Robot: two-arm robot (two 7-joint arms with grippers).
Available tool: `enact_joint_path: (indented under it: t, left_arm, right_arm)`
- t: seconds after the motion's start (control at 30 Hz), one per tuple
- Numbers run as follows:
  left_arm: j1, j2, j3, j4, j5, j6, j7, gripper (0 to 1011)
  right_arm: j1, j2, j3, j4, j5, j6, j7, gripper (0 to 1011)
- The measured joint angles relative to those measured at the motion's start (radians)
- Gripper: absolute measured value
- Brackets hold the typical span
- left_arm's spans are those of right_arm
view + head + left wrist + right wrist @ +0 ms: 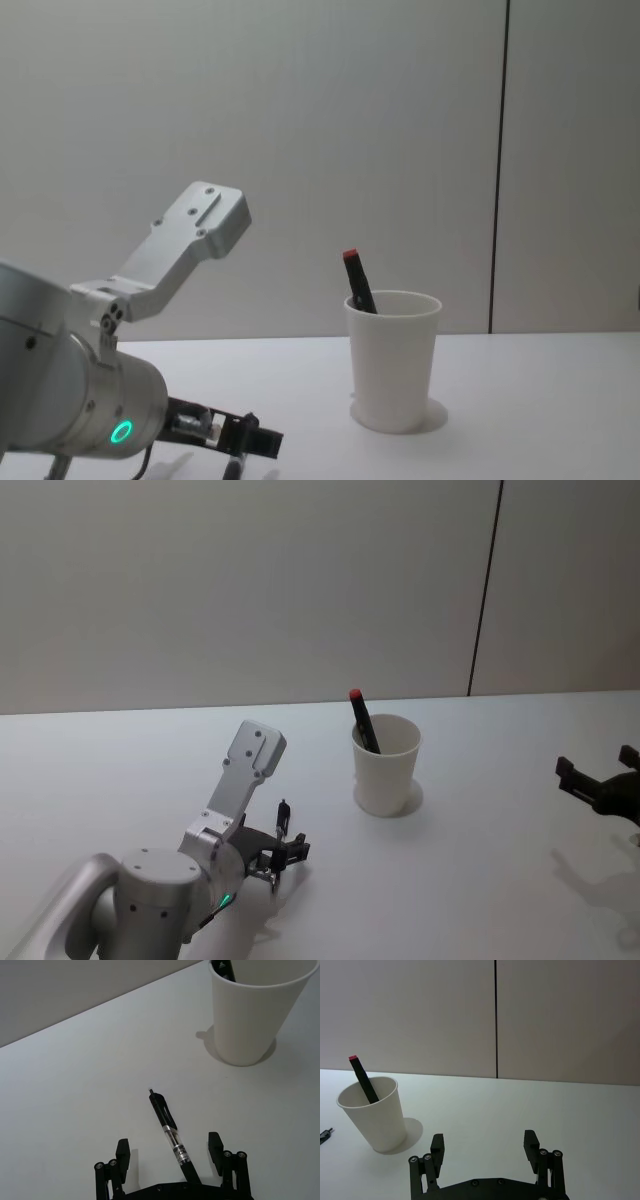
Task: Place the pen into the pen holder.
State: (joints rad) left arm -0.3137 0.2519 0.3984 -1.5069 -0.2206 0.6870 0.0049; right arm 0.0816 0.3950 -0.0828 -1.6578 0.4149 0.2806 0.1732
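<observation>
Nearest, low over the near left of the worktop (480, 900): left gripper (283, 855), fingers (122, 1154) spread wide, clamped on nothing. Lying flat on the white surface between those fingers, touching neither: the pen (167, 1127). Slim; black at the far end, with a clip and a small nub at the tip. Clear along the middle with a printed band, black again toward the gripper's body, near end hidden beneath it. Pointing away from the gripper, roughly midway across the gap.

Farther off and to the right, well apart from the pen: the pen holder (386, 770), a plain white tapered paper cup with a rolled rim. Upright, with a soft shadow at its base. Inside, leaning against the left of the rim: a black marker (362, 720) with a red end, sticking out above the mouth. Behind, a pale grey wall (250, 580) with one dark vertical seam.

At the right edge, well apart from the cup: right gripper (597, 768), held above the worktop, fingers likewise parted, holding nothing.
</observation>
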Motion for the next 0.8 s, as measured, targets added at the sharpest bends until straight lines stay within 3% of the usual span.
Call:
enact_joint_path:
  t: [0.43, 0.8]
  left_arm:
    - [-0.010, -0.008, -0.005, 0.026, 0.013, 0.011, -0.031, 1000]
    - [-0.015, -0.020, -0.016, 0.039, -0.015, 0.019, -0.024, 999]
  right_arm:
    - [0.000, 0.000, 0.000, 0.000, 0.000, 0.000, 0.000, 1001]
    - [0.000, 0.000, 0.000, 0.000, 0.000, 0.000, 0.000, 1001]
